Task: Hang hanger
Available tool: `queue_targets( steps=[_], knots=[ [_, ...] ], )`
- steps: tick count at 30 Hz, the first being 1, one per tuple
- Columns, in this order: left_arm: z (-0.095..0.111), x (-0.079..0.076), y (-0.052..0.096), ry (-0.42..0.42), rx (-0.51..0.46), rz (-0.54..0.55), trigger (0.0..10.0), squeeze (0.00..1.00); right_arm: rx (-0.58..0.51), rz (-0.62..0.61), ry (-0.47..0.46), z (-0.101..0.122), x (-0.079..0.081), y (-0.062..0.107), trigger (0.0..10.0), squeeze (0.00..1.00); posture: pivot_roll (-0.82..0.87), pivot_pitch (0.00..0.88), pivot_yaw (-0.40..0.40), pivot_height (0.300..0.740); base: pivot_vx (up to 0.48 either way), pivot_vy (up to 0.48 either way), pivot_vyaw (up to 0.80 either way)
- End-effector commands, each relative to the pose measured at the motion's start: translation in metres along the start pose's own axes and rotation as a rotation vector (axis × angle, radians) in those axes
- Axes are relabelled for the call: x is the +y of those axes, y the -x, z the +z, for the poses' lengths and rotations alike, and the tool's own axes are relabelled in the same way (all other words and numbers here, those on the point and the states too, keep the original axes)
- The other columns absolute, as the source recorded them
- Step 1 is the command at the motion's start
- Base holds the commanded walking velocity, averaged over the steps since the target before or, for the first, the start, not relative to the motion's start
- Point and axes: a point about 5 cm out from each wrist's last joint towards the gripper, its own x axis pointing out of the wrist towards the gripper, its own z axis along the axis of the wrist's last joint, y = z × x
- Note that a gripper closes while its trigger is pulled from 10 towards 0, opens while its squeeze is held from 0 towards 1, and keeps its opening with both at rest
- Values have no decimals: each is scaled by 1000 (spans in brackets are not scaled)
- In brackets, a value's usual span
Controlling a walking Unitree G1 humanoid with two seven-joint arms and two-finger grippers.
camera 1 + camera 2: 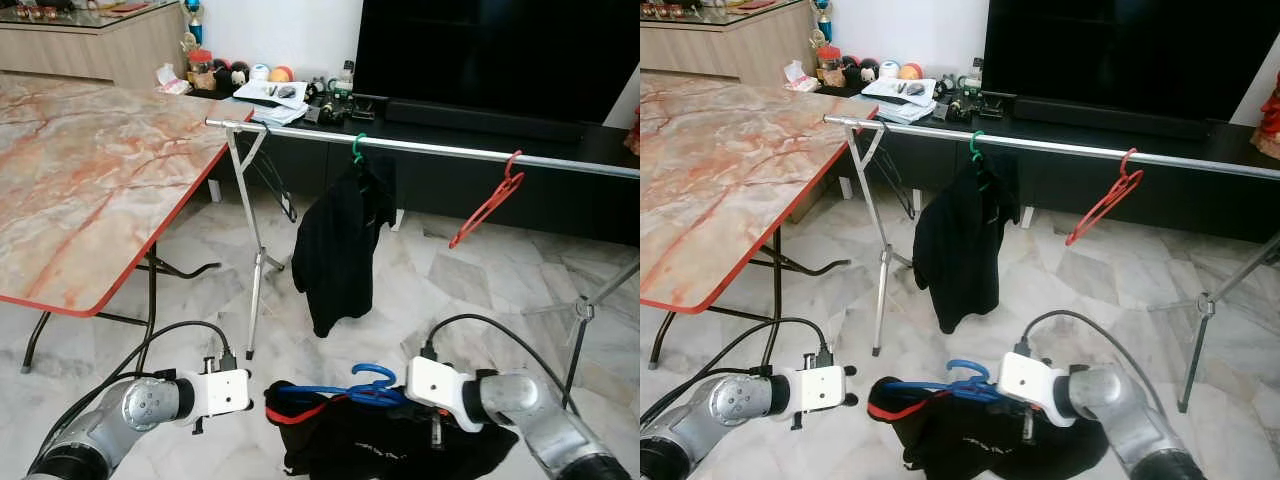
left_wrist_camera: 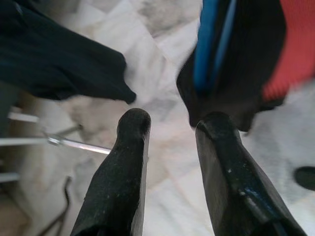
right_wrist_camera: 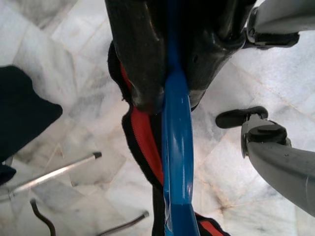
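— What sits at nine o'clock?

— A folding table (image 1: 90,170) with a pinkish marble-pattern top, red edging and black legs.

— And behind it?

— At eleven o'clock, a pale wooden cabinet (image 1: 90,45) against the wall.

— Twelve o'clock?

— Loose papers (image 1: 270,95) on a low black TV console (image 1: 560,190), with a few small balls (image 1: 283,72) just beside them.

— One o'clock?

— A big dark television (image 1: 490,50), a black soundbar (image 1: 480,118) lying below its screen.

— Underfoot?

— Grey-veined marble floor tiles (image 1: 470,285).
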Motion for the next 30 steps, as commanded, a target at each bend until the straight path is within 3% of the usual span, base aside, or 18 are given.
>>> queue_targets(
  steps=[1, 14, 27, 28, 30],
  knots=[
    [3, -1, 0, -53, -16, 10, 10000, 0, -9, -24, 27, 8, -9, -3, 10000, 0, 157, 51, -25, 740, 0, 0, 0],
    [3, -9, -1, -114, -27, -58, 10000, 0, -31, -64, 69, 28, -27, -13, 10000, 0, 165, 55, -25, 740, 0, 0, 0],
    [7, -6, -3, -128, -44, -22, 10000, 0, -27, -50, 61, 26, -26, -18, 10000, 0, 166, 54, -25, 740, 0, 0, 0],
    [6, -6, -3, -127, -43, -21, 8196, 0, -27, -51, 61, 26, -26, -18, 10000, 0, 166, 54, -25, 740, 0, 0, 0],
    [6, -7, -4, -121, -43, -19, 0, 0, -27, -51, 61, 26, -26, -18, 10000, 0, 166, 54, -25, 740, 0, 0, 0]
  ],
)
